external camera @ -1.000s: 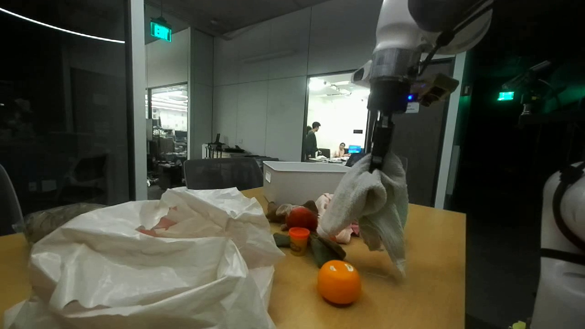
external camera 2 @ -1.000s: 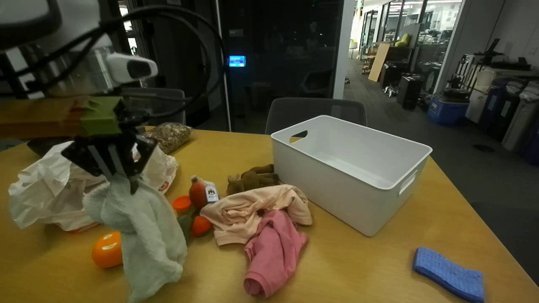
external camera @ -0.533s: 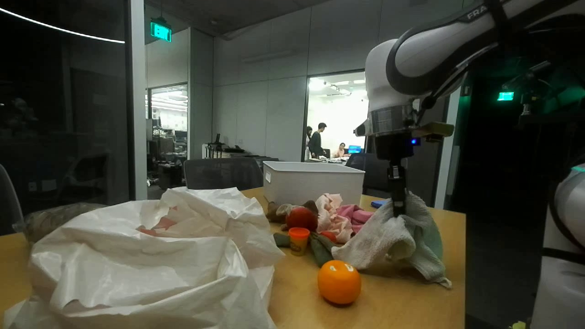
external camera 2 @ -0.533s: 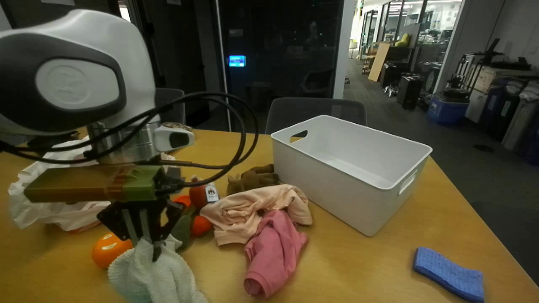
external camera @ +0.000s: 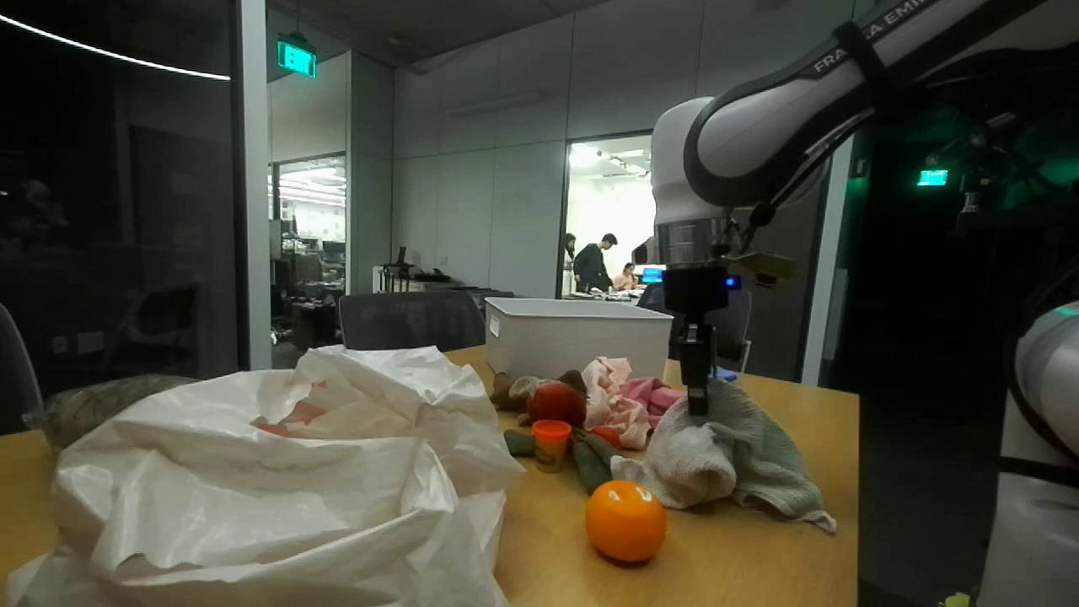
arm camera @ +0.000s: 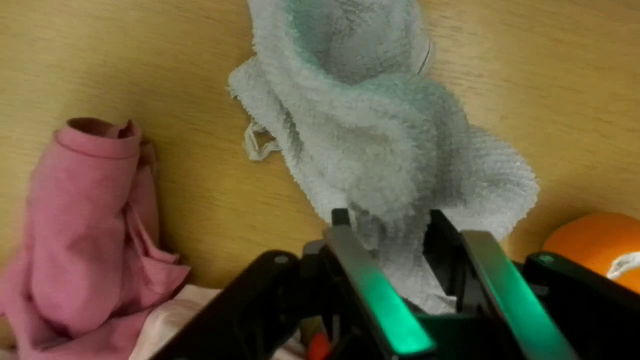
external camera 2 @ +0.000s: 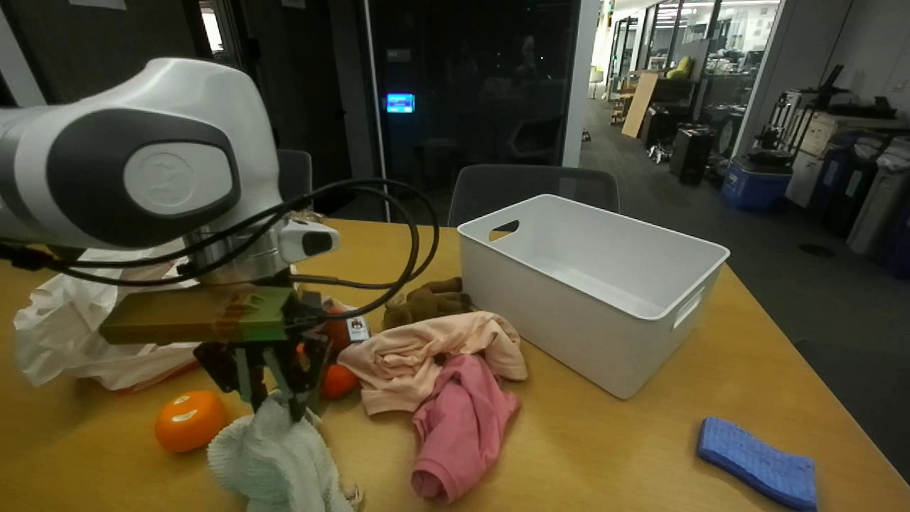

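Observation:
A pale grey-green towel [external camera: 750,451] lies crumpled on the wooden table, bunched up under my gripper [external camera: 698,406]. It also shows in an exterior view [external camera 2: 277,462] and in the wrist view [arm camera: 370,135]. In the wrist view my gripper [arm camera: 387,217] has its fingers apart, with a raised fold of towel between them and a gap beside the fold. My gripper [external camera 2: 277,411] points down, its tips at the towel's top. An orange fruit [external camera 2: 190,421] sits beside the towel. A rolled pink cloth [arm camera: 80,225] lies on the towel's other side, next to a peach cloth [external camera 2: 426,348].
A white open bin [external camera 2: 561,313] stands behind the cloths. A brown plush toy [external camera 2: 426,302], a red round item [external camera: 556,405] and an orange-lidded cup [external camera: 550,447] lie close together. A large white plastic bag [external camera: 295,497] and a blue sponge [external camera 2: 757,462] are also on the table.
A second ago the towel hung in the shut gripper above the table. The gripper came down, the towel settled on the table, and the fingers have since parted.

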Tool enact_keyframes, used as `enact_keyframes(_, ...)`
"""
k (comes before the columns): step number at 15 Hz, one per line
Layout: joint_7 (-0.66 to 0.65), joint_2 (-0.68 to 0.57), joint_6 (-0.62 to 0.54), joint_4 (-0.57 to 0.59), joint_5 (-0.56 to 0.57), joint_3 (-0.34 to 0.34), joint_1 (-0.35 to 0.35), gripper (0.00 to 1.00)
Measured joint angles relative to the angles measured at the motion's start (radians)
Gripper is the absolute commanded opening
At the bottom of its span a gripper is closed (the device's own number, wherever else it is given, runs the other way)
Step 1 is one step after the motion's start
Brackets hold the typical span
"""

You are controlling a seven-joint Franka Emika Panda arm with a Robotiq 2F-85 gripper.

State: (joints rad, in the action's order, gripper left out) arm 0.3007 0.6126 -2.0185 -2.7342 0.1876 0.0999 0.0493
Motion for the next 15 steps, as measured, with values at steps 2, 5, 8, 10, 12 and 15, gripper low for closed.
enact_keyframes(2,-0.075,0.005,-0.015,0.027,0.045,-0.056,-0.014,0.88)
enact_keyframes(5,-0.199,0.029,-0.009,0.084,0.101,-0.162,-0.015,0.85)
enact_keyframes(8,-0.251,0.05,0.005,0.115,0.112,-0.219,-0.014,0.96)
enact_keyframes(10,-0.254,0.052,0.008,0.115,0.115,-0.218,-0.015,0.96)
enact_keyframes(12,-0.254,0.052,0.008,0.115,0.116,-0.216,-0.015,0.99)
enact_keyframes(15,-0.26,0.049,0.035,0.112,0.105,-0.208,-0.015,1.0)
